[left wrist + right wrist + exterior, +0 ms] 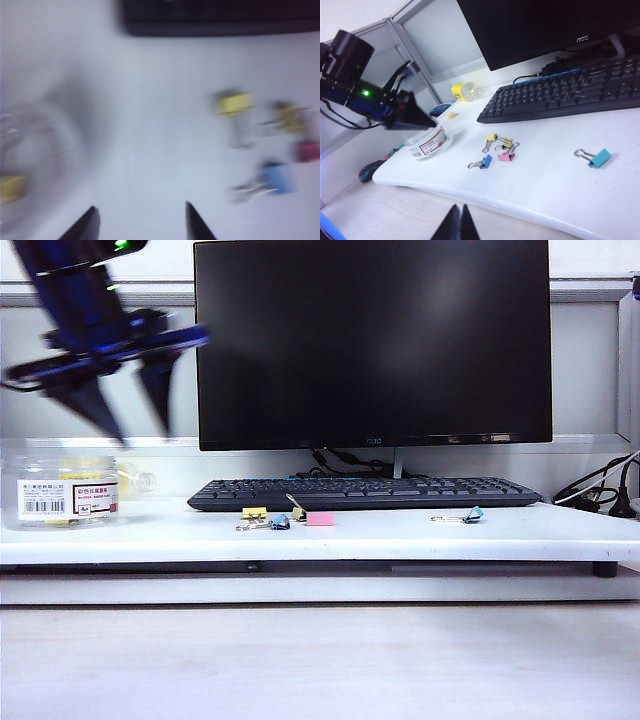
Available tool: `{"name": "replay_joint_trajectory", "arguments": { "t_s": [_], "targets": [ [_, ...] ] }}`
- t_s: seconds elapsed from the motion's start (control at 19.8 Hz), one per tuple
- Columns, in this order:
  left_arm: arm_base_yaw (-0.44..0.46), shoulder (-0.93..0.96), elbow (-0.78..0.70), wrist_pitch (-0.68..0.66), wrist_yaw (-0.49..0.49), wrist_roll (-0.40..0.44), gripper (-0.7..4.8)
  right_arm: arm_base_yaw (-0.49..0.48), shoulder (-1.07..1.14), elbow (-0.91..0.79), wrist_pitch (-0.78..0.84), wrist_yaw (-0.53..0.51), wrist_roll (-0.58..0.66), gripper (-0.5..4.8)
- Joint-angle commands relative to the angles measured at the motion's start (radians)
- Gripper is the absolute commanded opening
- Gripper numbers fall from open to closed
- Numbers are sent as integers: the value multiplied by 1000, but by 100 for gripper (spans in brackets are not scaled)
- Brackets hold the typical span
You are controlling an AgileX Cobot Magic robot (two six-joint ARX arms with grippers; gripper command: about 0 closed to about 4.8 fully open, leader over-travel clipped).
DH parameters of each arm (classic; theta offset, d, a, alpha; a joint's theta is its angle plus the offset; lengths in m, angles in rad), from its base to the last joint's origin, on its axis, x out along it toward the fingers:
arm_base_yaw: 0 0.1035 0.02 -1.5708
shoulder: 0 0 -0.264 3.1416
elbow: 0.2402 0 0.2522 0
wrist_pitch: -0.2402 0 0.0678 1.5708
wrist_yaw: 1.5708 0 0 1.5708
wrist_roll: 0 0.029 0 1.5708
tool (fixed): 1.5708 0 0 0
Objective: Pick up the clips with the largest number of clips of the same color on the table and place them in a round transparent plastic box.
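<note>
Hovering above the round transparent plastic box [68,483] at the far left of the desk, my left gripper [141,220] has its fingers spread with nothing between them. My right gripper [457,222] hangs well back on the near side with its fingertips pressed together, empty.

I judge the step in hand to be the reach for the next yellow clip. To do it well I would swing right toward the cluster in front of the keyboard [365,492], come down with the fingers straddling the yellow body rather than the wire handles, and pick the one lying apart first. One yellow binder clip [234,104] sits clear on the left of the group; the second yellow clip [291,117] is crowded against the pink binder clip [308,151], with a blue binder clip [277,178] just nearer, so that grasp needs care.

Inside the box I see one yellow clip [11,188] already lying on the bottom; the jar has no lid on. A teal clip [470,516] lies well apart to the right.
</note>
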Motion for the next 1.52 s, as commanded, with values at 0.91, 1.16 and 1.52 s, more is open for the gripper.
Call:
{"name": "replay_joint_trajectory", "arguments": {
  "t_s": [0.91, 1.16, 1.52],
  "targets": [
    [-168, 201, 8, 277, -116, -274, 274, 0, 0, 4, 11, -5, 1, -6],
    [-233, 221, 10, 317, -260, -276, 274, 0, 0, 4, 10, -6, 1, -6],
    [-234, 285, 56, 332, -299, -294, 274, 0, 0, 4, 10, -7, 1, -6]
  ]
}}
